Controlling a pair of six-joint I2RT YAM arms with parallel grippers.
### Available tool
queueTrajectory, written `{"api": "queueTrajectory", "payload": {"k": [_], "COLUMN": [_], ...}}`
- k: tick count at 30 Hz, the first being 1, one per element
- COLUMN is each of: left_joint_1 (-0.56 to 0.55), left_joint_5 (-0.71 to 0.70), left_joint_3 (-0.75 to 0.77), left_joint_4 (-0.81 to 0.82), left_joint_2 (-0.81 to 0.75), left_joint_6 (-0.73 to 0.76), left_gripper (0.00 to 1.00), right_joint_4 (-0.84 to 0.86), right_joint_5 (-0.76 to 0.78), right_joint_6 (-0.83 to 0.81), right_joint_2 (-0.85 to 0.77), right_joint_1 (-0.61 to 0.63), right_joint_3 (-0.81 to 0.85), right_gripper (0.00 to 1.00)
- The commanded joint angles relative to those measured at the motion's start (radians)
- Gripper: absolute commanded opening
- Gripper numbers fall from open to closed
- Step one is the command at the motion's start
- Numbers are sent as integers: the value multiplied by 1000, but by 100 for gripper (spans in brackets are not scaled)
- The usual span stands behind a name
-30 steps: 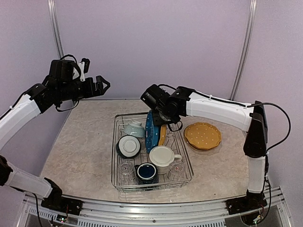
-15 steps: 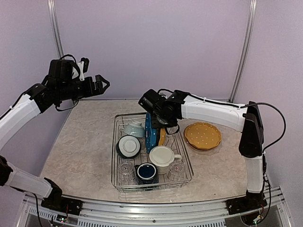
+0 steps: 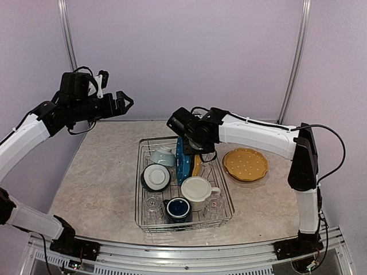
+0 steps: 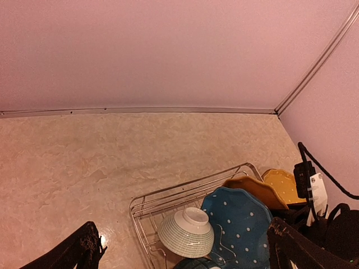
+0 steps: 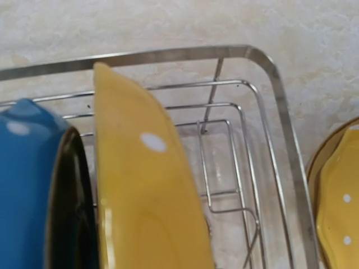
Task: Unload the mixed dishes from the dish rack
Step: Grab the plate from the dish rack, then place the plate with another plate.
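The right tool point(image 3: 186, 143) is reaching down over the far end of the dish rack point(image 3: 139, 189), one finger point(image 5: 67, 202) sitting between the upright blue plate point(image 3: 182, 163) and the yellow plate point(image 5: 146, 190) just beside it. Whether it is clamping the blue plate I cannot tell. The left tool point(image 3: 121, 102) is hovering with its jaws wide apart, the rack lying below it and off to its right on the counter point(image 3: 97, 183).

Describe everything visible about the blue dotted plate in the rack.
The blue white-dotted plate looks like glossy ceramic with a wavy rim. It stands upright on edge in the far half of the silver wire dish rack, between an upturned pale ribbed bowl on its left and a yellow dotted plate on its right. The right tool is at its top edge; contact is unclear.
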Motion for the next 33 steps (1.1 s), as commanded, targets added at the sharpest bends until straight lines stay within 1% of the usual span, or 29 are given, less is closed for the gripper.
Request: {"api": "queueTrajectory", "payload": {"k": [1,4,10,15,20,22,25,28,31,33], "left_joint_1": [7,7,7,7,7,7,7,7,7,7], "left_joint_5": [-3,-5,-6,-5,-3,-1,0,2,4,5], "left_joint_3": [-2,-1,-2,-2,4,3,4,4,9,11], "left_joint_4": [4,2,0,0,-6,-8,-8,-8,-14,-17], "left_joint_2": [8,10,20,27,37,37,36,39,49,52], "left_joint_6": [-4,-4,-7,-9,-9,-10,-11,-11,-11,-11], "left_gripper": [99,99,99,99,99,99,99,99,99,99], "right_joint_4": [-138,-181,-191,-124,-75,-37,85,234,379,461], "right_joint_5": [135,180,242,268,243,228,163,38,-119,-222], "right_joint_6": [-13,-14,-30,-88,-135,-152,-188,-208,-212,-202], "right_joint_2": [-34,-61,-139,-204,-279,-323,-424,-541,-665,-743], "right_joint_1": [29,37,39,40,25,15,-14,-74,-164,-249], "right_joint_3": [118,135,91,32,-12,-54,-162,-326,-482,-580], "right_gripper": [0,0,0,0,0,0,0,0,0,0]}}
